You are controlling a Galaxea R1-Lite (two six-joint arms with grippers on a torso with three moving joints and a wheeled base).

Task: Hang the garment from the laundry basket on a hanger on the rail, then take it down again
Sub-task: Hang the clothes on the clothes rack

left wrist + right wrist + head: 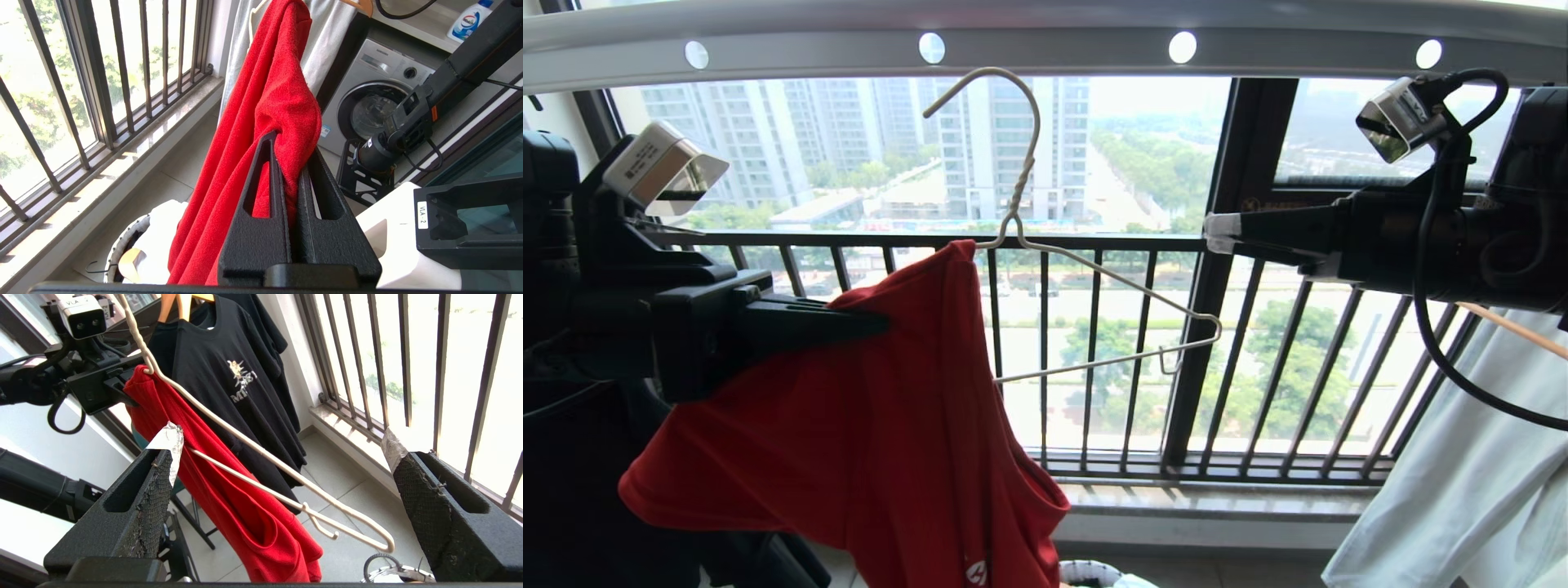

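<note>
My left gripper (pixel 292 179) clamps the garment (pixel 882 425) left of the hanger (pixel 1094 269) — right gripper (pixel 282 449) wide, facing its bare arm.

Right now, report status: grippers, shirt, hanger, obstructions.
Left gripper shut on red shirt. Right gripper open, empty, clear of the hanger. Shirt on one hanger arm only, other arm bare. Hook below rail, not on it.

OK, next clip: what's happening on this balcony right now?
The left tool is shut on the red T-shirt, which is draped over only one side of the wire hanger below the rail. The right tool is open beside the hanger's bare end, holding nothing. The laundry basket sits below.
</note>
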